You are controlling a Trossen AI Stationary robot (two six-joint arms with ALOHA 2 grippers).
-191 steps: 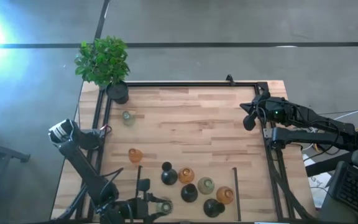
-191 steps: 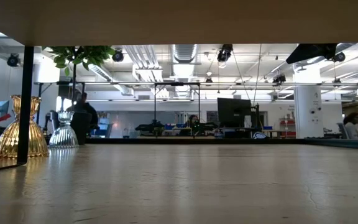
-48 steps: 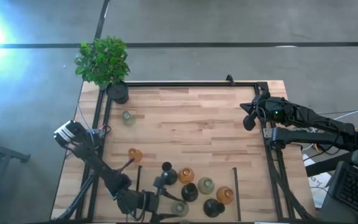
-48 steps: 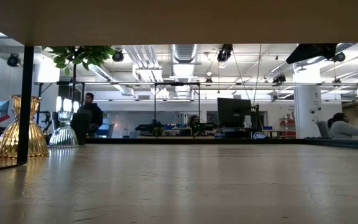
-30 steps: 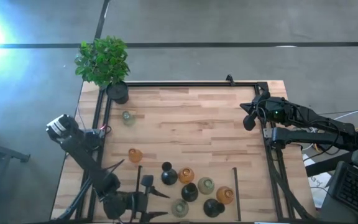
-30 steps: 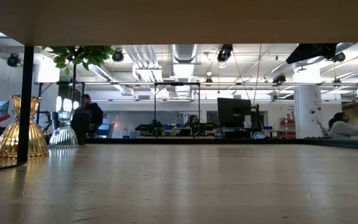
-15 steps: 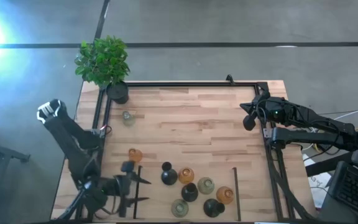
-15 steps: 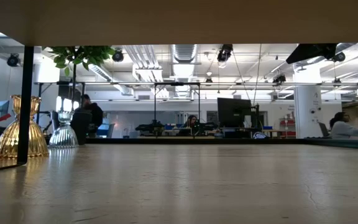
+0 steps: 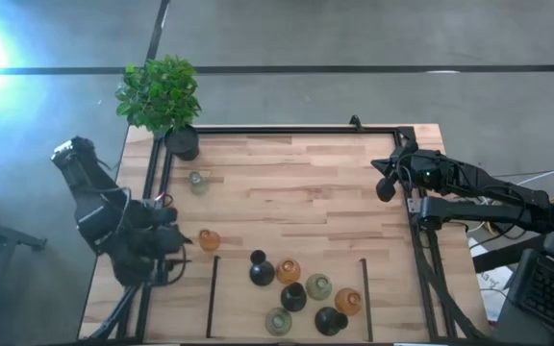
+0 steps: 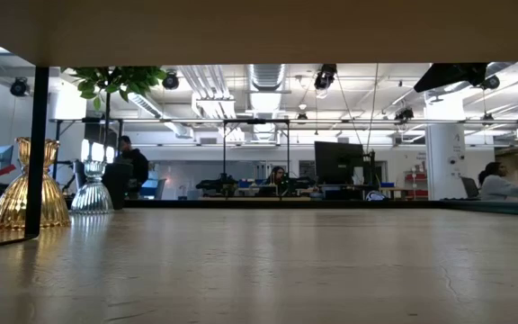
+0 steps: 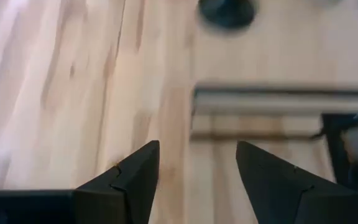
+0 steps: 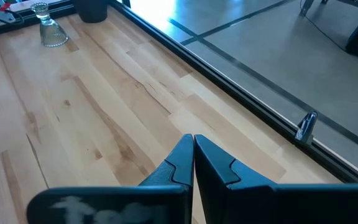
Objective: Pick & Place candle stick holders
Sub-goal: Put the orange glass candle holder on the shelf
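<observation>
Several candle stick holders stand clustered near the table's near edge: black [image 9: 261, 270], amber [image 9: 288, 271], pale green [image 9: 278, 321] and others. One amber holder [image 9: 209, 239] and one pale holder [image 9: 198, 181] stand apart on the left; the low view shows them as amber [image 10: 30, 184] and pale [image 10: 93, 187]. My left gripper [image 9: 178, 258] hovers open at the left edge, just left of the lone amber holder, with nothing between its fingers [image 11: 197, 146]. My right gripper [image 9: 386, 188] waits shut at the right edge [image 12: 193, 152].
A black pot with a green plant [image 9: 182, 142] stands at the far left corner. Black frame rails [image 9: 287, 129] run along the far and side edges. Two dark strips [image 9: 212, 293] [image 9: 365, 296] lie on the wood beside the cluster. The table's middle is bare wood [image 9: 296, 192].
My left gripper has drawn back from the cluster at the near edge, going toward the table's left edge and away from the near edge while sinking a little and turning. It has let go of the pale green holder and is open with nothing in it. The pale green holder now stands at the near edge.
</observation>
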